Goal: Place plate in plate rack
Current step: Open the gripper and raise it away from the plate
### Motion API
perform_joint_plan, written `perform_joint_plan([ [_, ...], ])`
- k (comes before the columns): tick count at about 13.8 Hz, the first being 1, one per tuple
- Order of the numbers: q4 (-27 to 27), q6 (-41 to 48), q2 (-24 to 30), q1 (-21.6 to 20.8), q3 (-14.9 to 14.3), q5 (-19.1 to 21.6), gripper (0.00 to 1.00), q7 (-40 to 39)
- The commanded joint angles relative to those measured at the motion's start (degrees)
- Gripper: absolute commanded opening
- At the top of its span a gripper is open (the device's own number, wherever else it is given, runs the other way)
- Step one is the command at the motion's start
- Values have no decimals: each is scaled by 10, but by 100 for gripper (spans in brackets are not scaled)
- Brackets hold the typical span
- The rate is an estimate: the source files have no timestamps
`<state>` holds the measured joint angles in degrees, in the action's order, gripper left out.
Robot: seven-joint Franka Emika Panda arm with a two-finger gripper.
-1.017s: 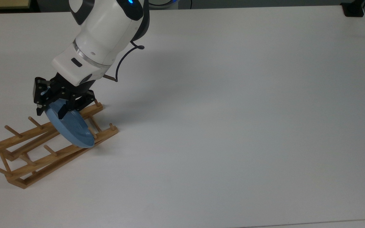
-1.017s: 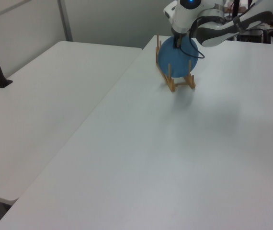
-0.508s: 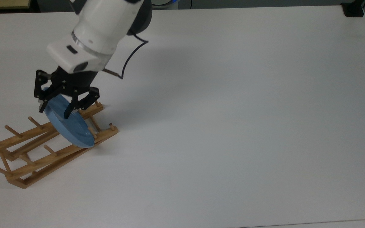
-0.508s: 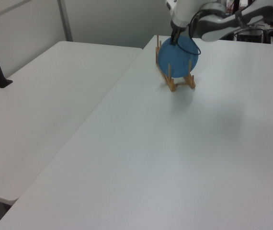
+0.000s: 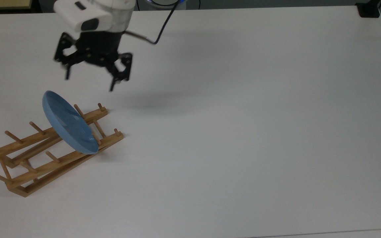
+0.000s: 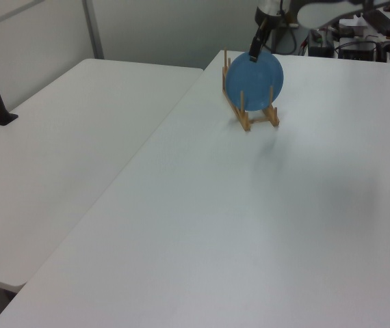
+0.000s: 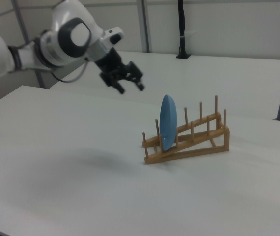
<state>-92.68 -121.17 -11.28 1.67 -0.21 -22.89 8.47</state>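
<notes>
The pincer [image 5: 89,84] hangs in the air above the worktop [image 5: 243,115], its two black fingers spread well apart and gripping nothing. The fingers are thin, angular linkages with small pale screw heads, mounted under a glossy white wrist housing, and a dark cable loops off the wrist toward 2 o'clock in the top view. In the right view the pincer [image 7: 131,88] sits at about 10 o'clock from the plate, clear of it, with the white and grey arm reaching in from the right view's left.

From the pincer in the top view, the plate [image 5: 67,123] lies at about 7 o'clock, apart from the fingers. It is round, shallow and light blue, with a raised rim, a glossy face and faint concentric rings. It stands on edge in the plate rack [image 5: 38,158], slotted between upright pegs near the rack's 2 o'clock end and leaning slightly. In the right view the plate [image 7: 168,122] shows edge-on as a slim blue oval; in the left view the plate [image 6: 254,80] shows its full round face.

The plate rack is light-brown wood: two long parallel rails with rows of round upright pegs, joined by crossbars, and it sits sloped on the smooth, matte white worktop.
</notes>
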Motion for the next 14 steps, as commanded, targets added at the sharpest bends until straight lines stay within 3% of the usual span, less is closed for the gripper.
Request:
perform_joint_plan([
  [1,-28,135,73,-2,19,141,100,1],
  [3,-28,216,95,-4,21,186,100,-1],
  [7,-29,288,109,0,35,211,100,7],
  [14,-29,299,125,18,30,225,100,1],
])
